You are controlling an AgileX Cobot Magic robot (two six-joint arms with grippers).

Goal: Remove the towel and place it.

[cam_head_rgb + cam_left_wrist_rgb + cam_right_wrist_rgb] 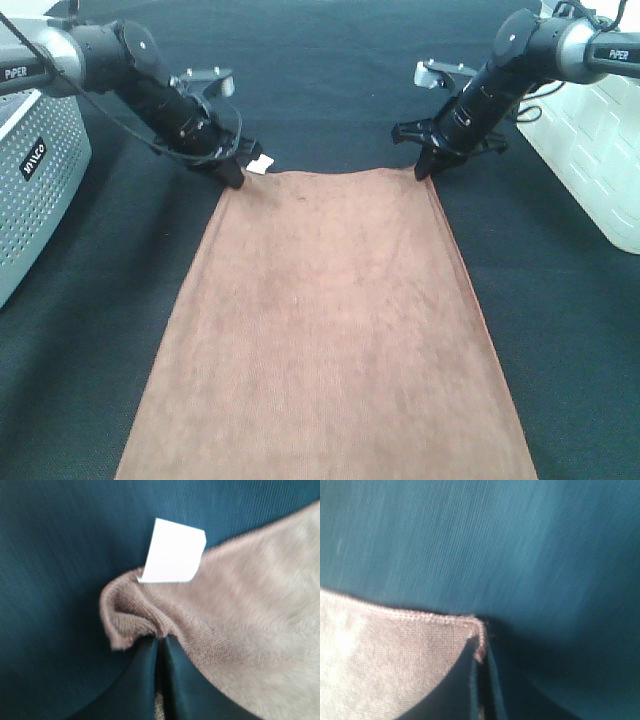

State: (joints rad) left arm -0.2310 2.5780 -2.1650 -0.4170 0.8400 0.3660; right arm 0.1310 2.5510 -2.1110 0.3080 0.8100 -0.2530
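The brown towel (330, 320) lies spread flat on the dark table, running from the middle to the near edge. My left gripper (236, 178) is shut on its far left corner, beside the small white tag (261, 164). The left wrist view shows the pinched, bunched corner (131, 622) and the tag (173, 557). My right gripper (425, 170) is shut on the far right corner. The right wrist view shows the hemmed corner (479, 645) between the closed fingers.
A grey perforated basket (35, 180) stands at the left edge. A white container (590, 140) stands at the right edge. The dark cloth-covered table (320, 90) extends behind the towel.
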